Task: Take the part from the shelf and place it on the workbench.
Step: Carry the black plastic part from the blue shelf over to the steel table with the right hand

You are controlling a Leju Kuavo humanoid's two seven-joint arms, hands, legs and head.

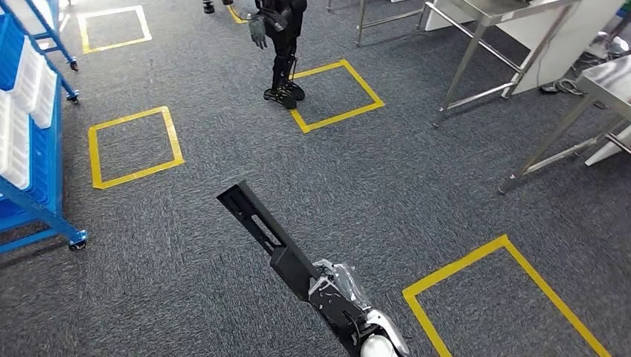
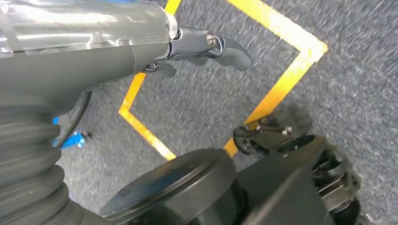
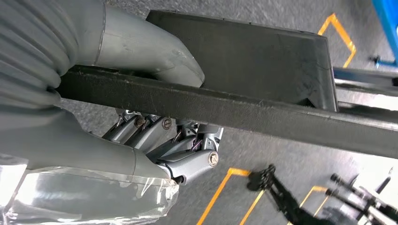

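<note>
My right hand (image 1: pixel 338 297) grips a long black part (image 1: pixel 260 227) by its near end. The part juts up and to the left over the grey carpet. Seen from the right wrist, the thumb (image 3: pixel 155 51) lies over the part's black bar (image 3: pixel 244 108) and the darker fingers (image 3: pixel 187 145) curl under it. My left hand (image 2: pixel 206 47) hangs over the floor holding nothing, its fingers loosely apart. The blue shelf (image 1: pixel 45 186) with white bins stands at the left edge. Steel workbenches (image 1: pixel 513 15) stand at the upper right.
Another dark robot (image 1: pixel 279 44) stands ahead on the carpet beside a yellow taped square (image 1: pixel 338 93). More yellow squares mark the floor at the left (image 1: pixel 134 145) and the lower right (image 1: pixel 506 297). A second metal table (image 1: pixel 606 78) is at the right edge.
</note>
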